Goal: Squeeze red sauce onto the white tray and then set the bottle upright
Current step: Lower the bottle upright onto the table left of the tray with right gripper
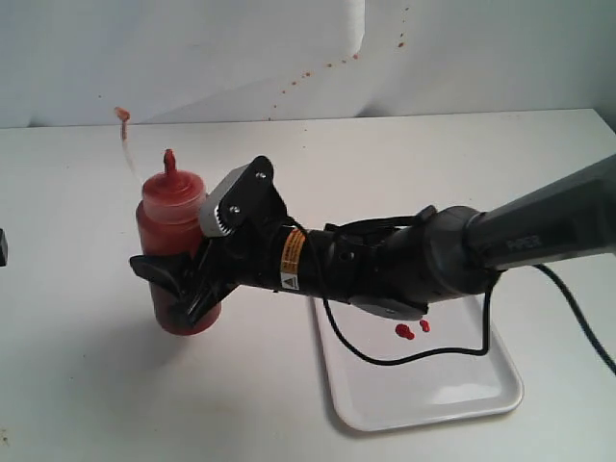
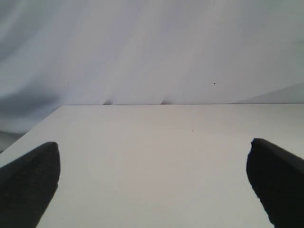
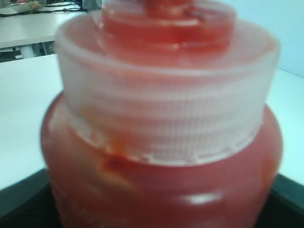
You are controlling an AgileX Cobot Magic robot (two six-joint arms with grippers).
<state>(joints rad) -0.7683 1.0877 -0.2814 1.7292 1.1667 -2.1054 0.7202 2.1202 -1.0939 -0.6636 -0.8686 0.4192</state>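
Note:
The bottle [image 1: 171, 217] stands upright on the white table, left of the white tray [image 1: 452, 385]. Red sauce fills it, and its stained nozzle [image 1: 170, 162] points up with the thin tip cap [image 1: 121, 114] hanging off to the left. My right gripper [image 1: 183, 289] reaches across from the right and is shut on the bottle's body around mid-height. In the right wrist view the bottle [image 3: 161, 180] and its whitish ribbed cap [image 3: 166, 109] fill the frame, with a black finger at each lower corner. Two red sauce drops [image 1: 404, 332] lie on the tray. My left gripper [image 2: 154, 180] is open over bare table.
Small red splatters [image 1: 327, 67] dot the white back wall. A black cable [image 1: 414, 356] loops from the right arm over the tray. The right arm [image 1: 539, 231] crosses above the tray's far end. The left gripper's housing [image 1: 3, 247] just shows at the left edge.

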